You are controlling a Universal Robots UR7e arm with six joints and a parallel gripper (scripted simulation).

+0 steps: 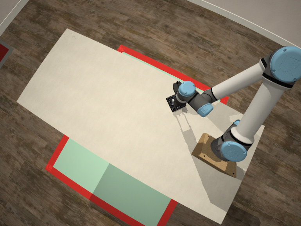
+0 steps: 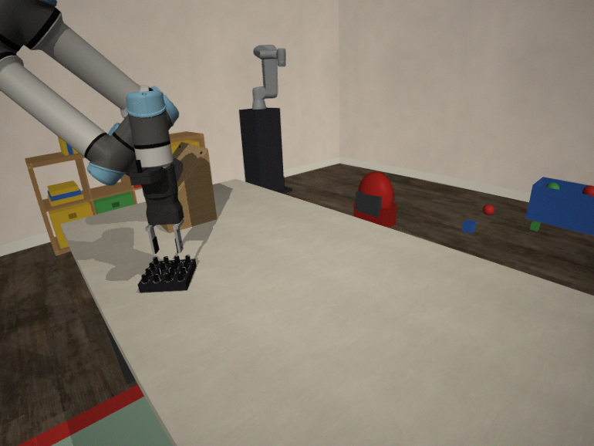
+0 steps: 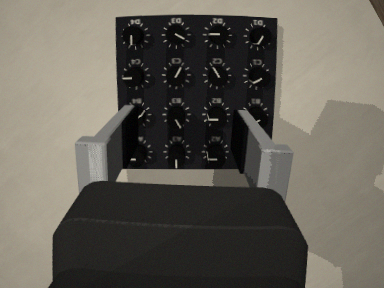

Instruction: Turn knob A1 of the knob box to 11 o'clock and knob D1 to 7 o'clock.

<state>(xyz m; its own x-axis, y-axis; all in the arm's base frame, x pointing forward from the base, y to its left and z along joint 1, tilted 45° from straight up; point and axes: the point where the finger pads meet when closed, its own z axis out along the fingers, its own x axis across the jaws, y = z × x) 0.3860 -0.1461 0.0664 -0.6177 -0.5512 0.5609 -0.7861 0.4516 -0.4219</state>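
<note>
The black knob box (image 1: 173, 110) (image 2: 163, 287) (image 3: 196, 95) stands on the table, its knobs up. In the wrist view its printed names are upside down, with row D at the top and row A at the bottom. Knob D1 (image 3: 260, 37) is at the top right; its line points down and left, about 7 o'clock. Knob A1 is hidden behind the right finger, and B1 is partly covered. My gripper (image 2: 167, 251) (image 3: 185, 127) is open and empty, pointing down above the rear part of the box, with the fingertips clear of the knobs. In the top view the arm hides it.
The pale table (image 1: 104, 97) (image 2: 335, 312) carries the box near one long edge. The wooden base block (image 1: 203, 146) (image 2: 201, 191) of the arm stands behind the box in the exterior view. Neighbouring knobs stand close together. Shadows of the arm fall beside the box.
</note>
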